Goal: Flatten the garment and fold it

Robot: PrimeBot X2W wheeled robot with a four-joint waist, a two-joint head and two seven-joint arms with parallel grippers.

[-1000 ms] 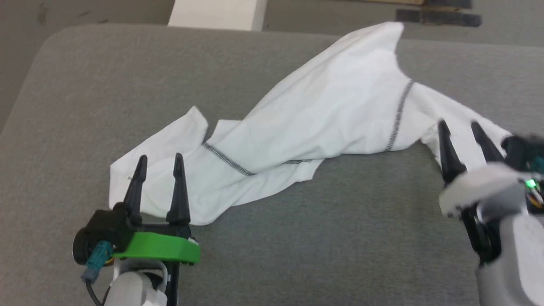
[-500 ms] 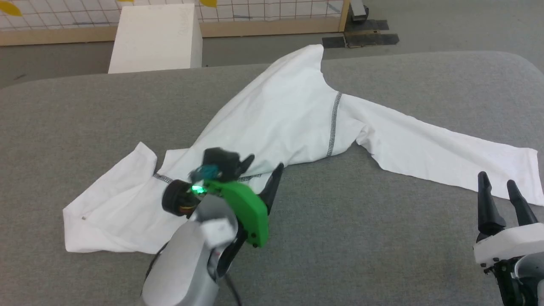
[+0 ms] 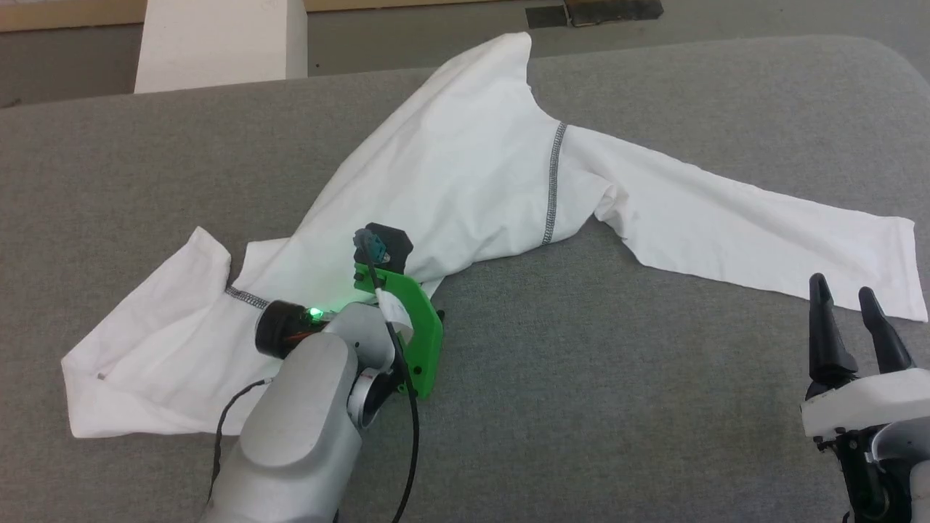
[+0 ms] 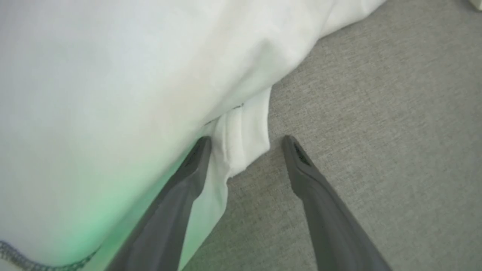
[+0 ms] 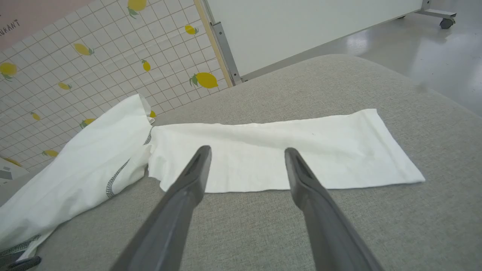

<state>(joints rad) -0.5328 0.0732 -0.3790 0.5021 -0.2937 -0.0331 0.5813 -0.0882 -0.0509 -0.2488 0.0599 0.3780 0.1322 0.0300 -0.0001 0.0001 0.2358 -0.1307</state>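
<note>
The grey padded counter (image 3: 654,407) carries the garment (image 3: 450,174), which lies in a long diagonal across it. Its body is bunched and creased through the middle, one sleeve (image 3: 763,232) is stretched flat toward the robot's right, and the other end is crumpled at the near left. The cloth looks thin, light and limp, so it should lift with almost no effort. It will likely sag, drag and double over wherever it is unsupported. The knit probably clings a little to the rough cover, which would help it stay where it is laid but make it harder to slide. Nothing about it seems fragile, though a pinch may gather more than one layer. The seams with dark zigzag stitching (image 3: 552,181) look like the firmest lines, and hems, cuffs and corners seem the best places to take hold. The left gripper (image 4: 246,138) sits low at the body's near edge with its fingers apart, one over cloth and the other over bare counter. A small folded flap (image 4: 244,154) of hem lies between their tips, and nothing is pinched. The right gripper (image 3: 840,284) hovers just short of the flat sleeve's near edge, fingers apart and empty, and the cuff (image 3: 897,269) beside it offers a clean edge
</note>
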